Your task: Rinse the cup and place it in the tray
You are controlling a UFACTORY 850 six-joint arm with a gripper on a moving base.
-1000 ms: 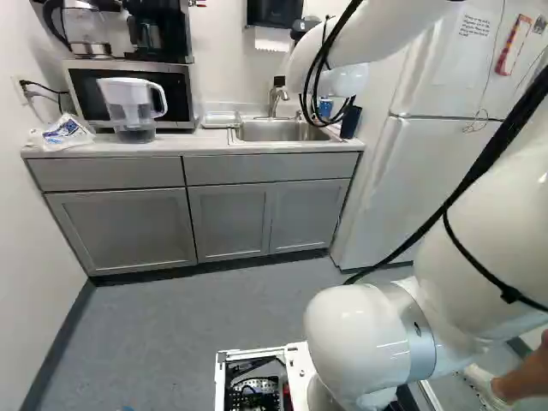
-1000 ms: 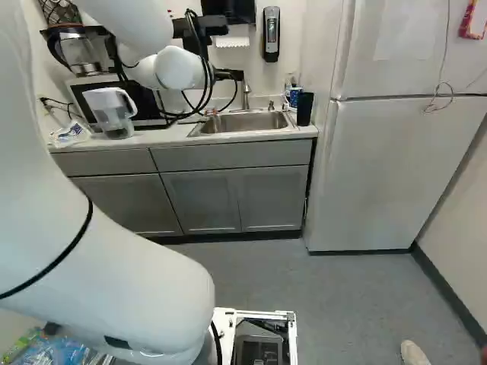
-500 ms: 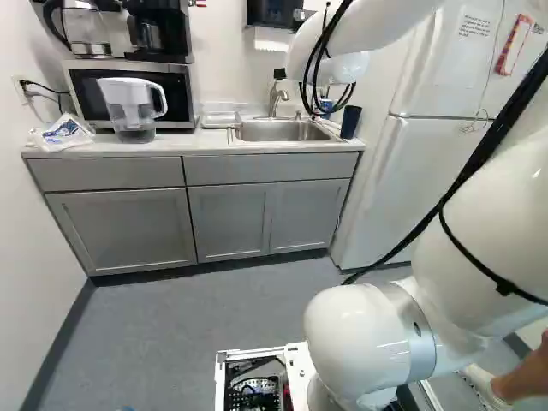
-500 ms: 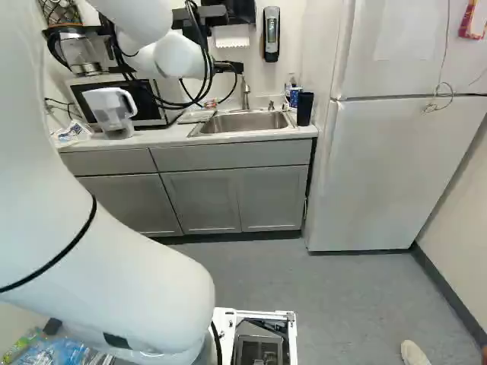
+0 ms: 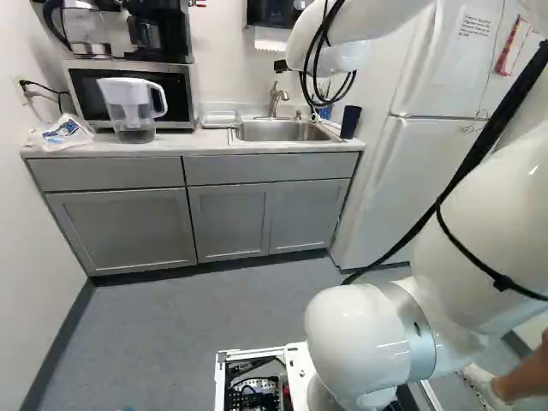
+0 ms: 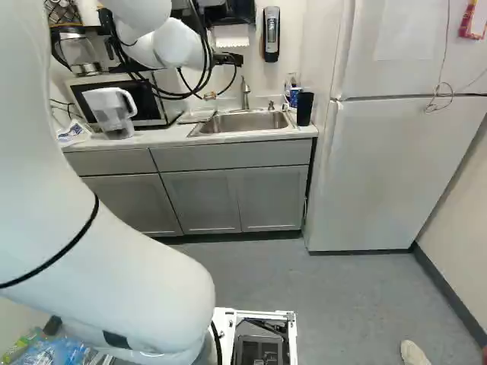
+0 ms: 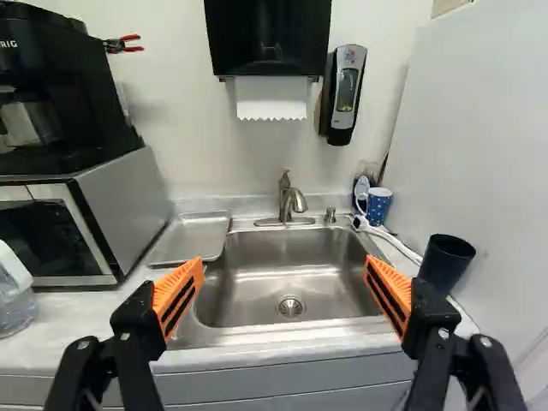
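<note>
1. Up goes the front end of the white arm, a little higher than one second ago, and the base has not moved. That is how the left base view shows it. Ahead, on the counter, the flat tray sits just left of the sink, and the faucet stands at the back of the sink. A dark cup stands on the other side, between the sink and the fridge. Far to the left are a white bag, a water pitcher and a microwave with a black coffee maker on top.

2. Now the right base view. It shows the arm's front end gone up too, and the gripper rose with it. Part of the gripper is hidden behind the arm. The dark cup is upright on the counter, and a blue and white cup is just behind it.

3. Last is the wrist view. The gripper has its two fingers spread wide, with nothing held between the orange pads. Ahead of it is the sink. Both cups are beside the sink, out of the tray. I can't tell which one is the cup to rinse. Above the faucet hang a black paper towel box and a soap dispenser.
</note>
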